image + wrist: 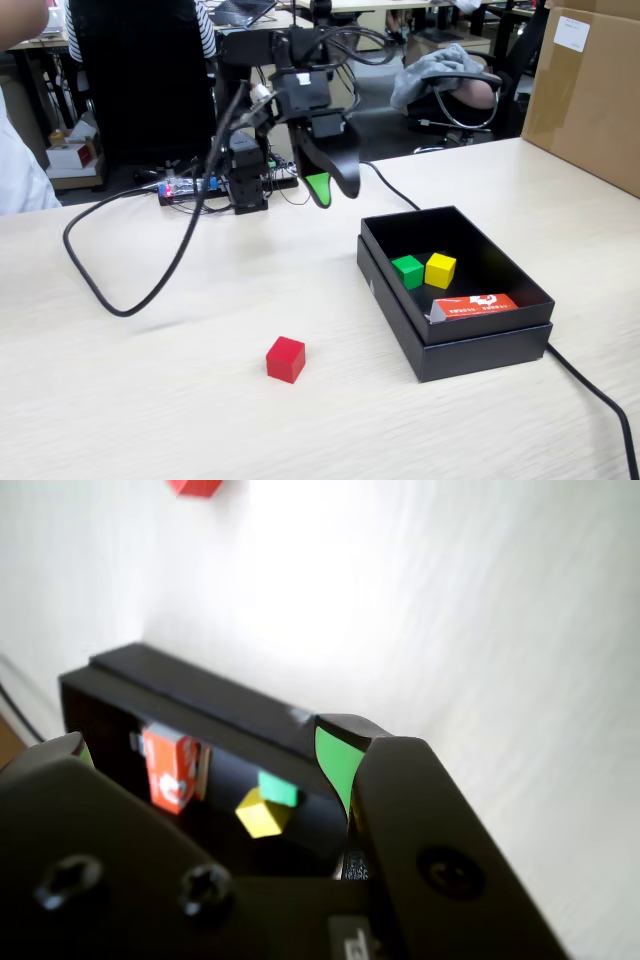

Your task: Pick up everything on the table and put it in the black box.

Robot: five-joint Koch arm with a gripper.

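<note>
While 2 of the 3 small cubes already lie inside the shallow matte black cardboard box (pixel 452 345) — the green cube (pixel 407 271) touching the yellow cube (pixel 440 270) near the box's middle — the red cube (pixel 285 359) sits alone on the pale wood-grain tabletop (pixel 150 400), well to the left of the box in the fixed view. A flat orange-red and white carton (pixel 476 306) leans against the box's near inner wall, beside the 2 cubes. The black gripper with green pads (pixel 322 188) hangs in the air above the table, up and to the left of the box's far corner, empty. In the wrist view its fingers frame the box interior with a gap between them, so I judge it open — holding nothing. A black cable (pixel 110 290) loops across the table left of the box. The red cube is probably next, and its clear surroundings should allow a straight descent.
</note>
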